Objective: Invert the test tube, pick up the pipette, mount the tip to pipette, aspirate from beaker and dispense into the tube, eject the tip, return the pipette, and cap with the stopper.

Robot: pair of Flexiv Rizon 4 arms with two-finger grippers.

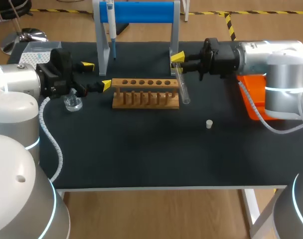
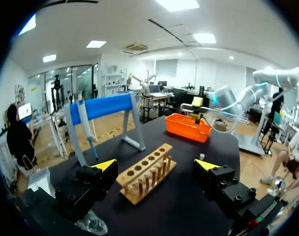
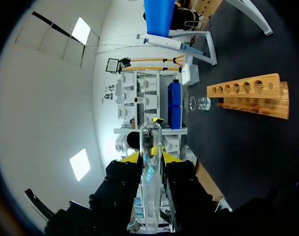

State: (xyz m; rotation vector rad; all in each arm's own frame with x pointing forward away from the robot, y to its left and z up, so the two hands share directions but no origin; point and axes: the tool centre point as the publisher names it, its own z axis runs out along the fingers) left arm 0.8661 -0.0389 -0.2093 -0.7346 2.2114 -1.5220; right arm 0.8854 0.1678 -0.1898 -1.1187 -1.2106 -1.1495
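My right gripper (image 1: pixel 177 61) is shut on a clear test tube (image 1: pixel 182 85), which slants down just beside the right end of the wooden rack (image 1: pixel 145 92). In the right wrist view the tube (image 3: pixel 152 182) runs between the yellow tips (image 3: pixel 135 157), its rounded end pointing ahead. My left gripper (image 1: pixel 96 74) stands open at the rack's left end, with the rack (image 2: pixel 144 172) ahead of it. A glass beaker (image 1: pixel 73 102) sits under the left gripper. The pipette (image 1: pixel 111 30) hangs on the blue stand (image 1: pixel 141 12). A small white stopper (image 1: pixel 209 124) lies on the mat.
An orange bin (image 1: pixel 252 102) sits at the table's right edge under my right arm. A tip box (image 1: pixel 31 53) is at the back left. The black mat (image 1: pixel 141 149) stretches from the rack to the front edge.
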